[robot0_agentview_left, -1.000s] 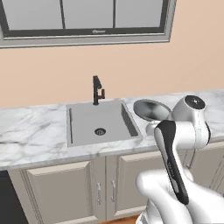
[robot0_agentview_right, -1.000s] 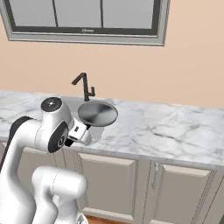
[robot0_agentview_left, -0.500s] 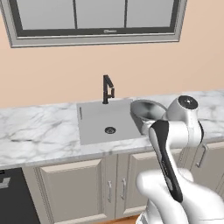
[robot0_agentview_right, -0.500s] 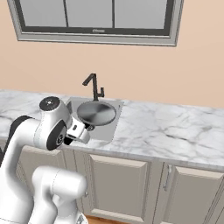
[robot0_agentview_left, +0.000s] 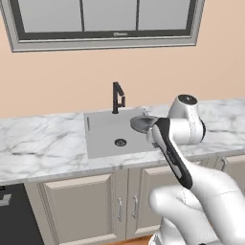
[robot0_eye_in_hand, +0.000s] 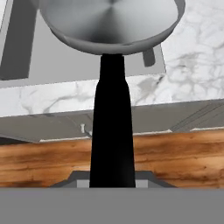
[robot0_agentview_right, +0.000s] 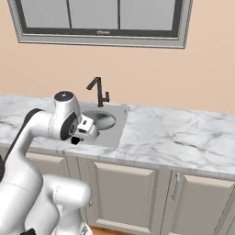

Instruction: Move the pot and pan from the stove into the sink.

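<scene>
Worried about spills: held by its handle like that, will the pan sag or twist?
The pan looks rigid metal, so sagging seems unlikely. Its bowl hangs far beyond the gripper, so it may pivot. The smooth black handle might slip.

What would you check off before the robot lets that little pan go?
1. Gripper shut on the pan's black handle: ok.
2. Pan held over the sink, at its right edge: ok.
3. Basin bare around the drain: ok.
4. Faucet apart from the pan: ok.
5. Pan low enough to release gently: cannot tell.
6. No pot already in the sink: ok.
</scene>
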Controlling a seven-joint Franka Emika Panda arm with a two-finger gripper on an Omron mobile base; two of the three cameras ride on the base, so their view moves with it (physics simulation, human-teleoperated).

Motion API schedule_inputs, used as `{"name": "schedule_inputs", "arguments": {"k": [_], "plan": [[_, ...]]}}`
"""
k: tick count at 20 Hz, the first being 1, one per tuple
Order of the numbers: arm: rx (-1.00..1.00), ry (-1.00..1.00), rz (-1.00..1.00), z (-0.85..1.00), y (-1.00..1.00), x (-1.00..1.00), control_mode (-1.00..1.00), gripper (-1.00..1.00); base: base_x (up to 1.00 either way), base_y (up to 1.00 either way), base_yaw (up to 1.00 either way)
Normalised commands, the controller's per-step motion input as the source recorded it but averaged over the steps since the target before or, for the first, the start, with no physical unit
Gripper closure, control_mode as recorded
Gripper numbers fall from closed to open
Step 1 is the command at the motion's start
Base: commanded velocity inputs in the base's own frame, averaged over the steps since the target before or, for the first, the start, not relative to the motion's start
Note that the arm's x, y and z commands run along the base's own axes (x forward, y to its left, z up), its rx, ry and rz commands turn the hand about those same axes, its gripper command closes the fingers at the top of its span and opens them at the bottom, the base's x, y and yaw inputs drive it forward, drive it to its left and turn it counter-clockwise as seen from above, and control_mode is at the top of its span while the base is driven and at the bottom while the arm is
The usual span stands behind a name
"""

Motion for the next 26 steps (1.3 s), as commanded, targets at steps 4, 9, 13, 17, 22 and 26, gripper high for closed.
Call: {"name": "schedule_inputs", "arguments": {"k": [4, 9, 13, 17, 22, 26], "plan": [[0.04, 0.07, 0.23, 0.00, -0.21, 0.27, -1.00, 1.00, 0.00, 0.00, 0.00], [0.00, 0.00, 0.03, -0.08, 0.00, 0.03, -1.00, 1.00, 0.00, 0.00, 0.00], [0.01, 0.00, 0.16, -0.40, -0.11, 0.07, -1.00, 1.00, 0.00, 0.00, 0.00], [0.03, -0.03, 0.19, -0.30, -0.08, 0.35, -1.00, 1.00, 0.00, 0.00, 0.00], [0.02, -0.04, 0.18, -0.20, -0.01, 0.67, -1.00, 1.00, 0.00, 0.00, 0.00], [0.00, -0.02, 0.16, -0.16, 0.00, 0.77, -1.00, 1.00, 0.00, 0.00, 0.00]]}}
